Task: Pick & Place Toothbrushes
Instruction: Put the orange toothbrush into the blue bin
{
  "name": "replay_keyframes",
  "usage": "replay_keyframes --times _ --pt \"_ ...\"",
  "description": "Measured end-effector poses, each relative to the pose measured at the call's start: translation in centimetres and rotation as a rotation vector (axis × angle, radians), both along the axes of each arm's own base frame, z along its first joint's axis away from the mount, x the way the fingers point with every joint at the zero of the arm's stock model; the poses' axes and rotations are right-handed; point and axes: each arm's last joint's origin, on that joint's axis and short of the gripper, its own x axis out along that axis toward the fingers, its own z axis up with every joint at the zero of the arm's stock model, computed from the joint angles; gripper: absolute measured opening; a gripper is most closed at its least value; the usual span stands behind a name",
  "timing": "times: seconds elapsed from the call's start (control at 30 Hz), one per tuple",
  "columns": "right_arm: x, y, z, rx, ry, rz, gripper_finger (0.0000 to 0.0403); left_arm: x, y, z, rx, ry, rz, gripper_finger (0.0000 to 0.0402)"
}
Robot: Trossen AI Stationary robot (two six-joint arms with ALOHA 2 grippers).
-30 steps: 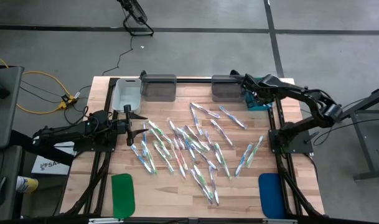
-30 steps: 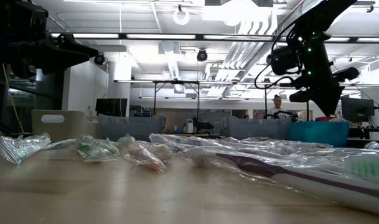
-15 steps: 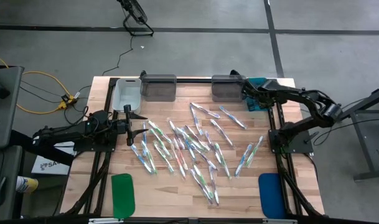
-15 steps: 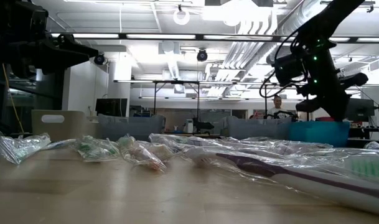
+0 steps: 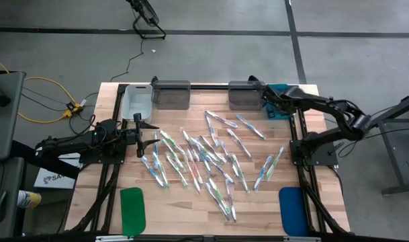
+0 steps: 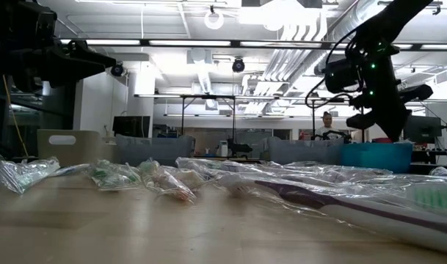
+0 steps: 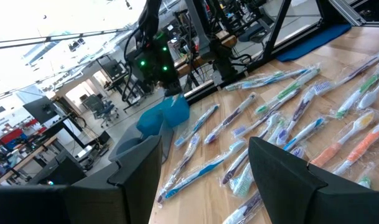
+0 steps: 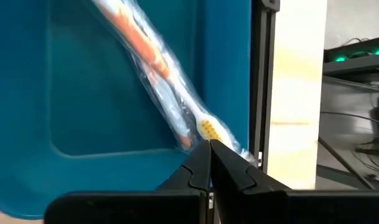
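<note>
Right tool [image 8: 209, 146] pressed together over teal bin [image 8: 114, 93] — wrapped toothbrush [image 8: 158, 68] inside, left tool [image 7: 205, 165] spread, no legible writing

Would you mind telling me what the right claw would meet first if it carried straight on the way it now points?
Most likely the wrapped orange toothbrush lying in the blue bin: the shut right claw points straight at its end. Whether they already touch is unclear.

Toothbrushes [image 5: 211, 160] lie scattered across the middle of the bench [image 5: 191, 208]. Four bins [image 5: 170, 94] stand in a row along its far edge. One toothbrush [image 8: 158, 68] lies inside the rightmost bin [image 8: 83, 93]. Two pads [image 5: 132, 210] lie at the near corners.
</note>
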Motion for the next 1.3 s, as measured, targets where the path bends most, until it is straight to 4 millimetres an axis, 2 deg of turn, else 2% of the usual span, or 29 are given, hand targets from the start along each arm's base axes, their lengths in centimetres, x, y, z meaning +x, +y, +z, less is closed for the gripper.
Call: replay_keyframes --times 0.17,0.37,0.57,0.7,0.93,1.3 --pt "-0.2 0.3 1.3 -0.04 -0.092 0.026 0.0003 0.0 0.0 0.0 0.0 0.0 0.0 0.0232" --pt "0.5 1.2 2.8 -0.071 -0.248 0.168 0.0011 0.0 0.0 0.0 0.0 0.0 0.0 0.0232" --pt "2.7 2.4 4.0 -0.119 -0.42 0.37 0.0064 0.0 0.0 0.0 0.0 0.0 0.0 0.0232" --pt "4.4 3.7 4.2 -0.086 -0.516 0.495 0.011 0.0 0.0 0.0 0.0 0.0 0.0 0.0232" --pt "5.9 6.2 4.3 -0.091 -0.539 0.582 0.0155 0.0 0.0 0.0 0.0 0.0 0.0 0.0232" --pt "6.3 7.3 4.3 -0.081 -0.521 0.644 0.0149 0.0 0.0 0.0 0.0 0.0 0.0 0.0232"
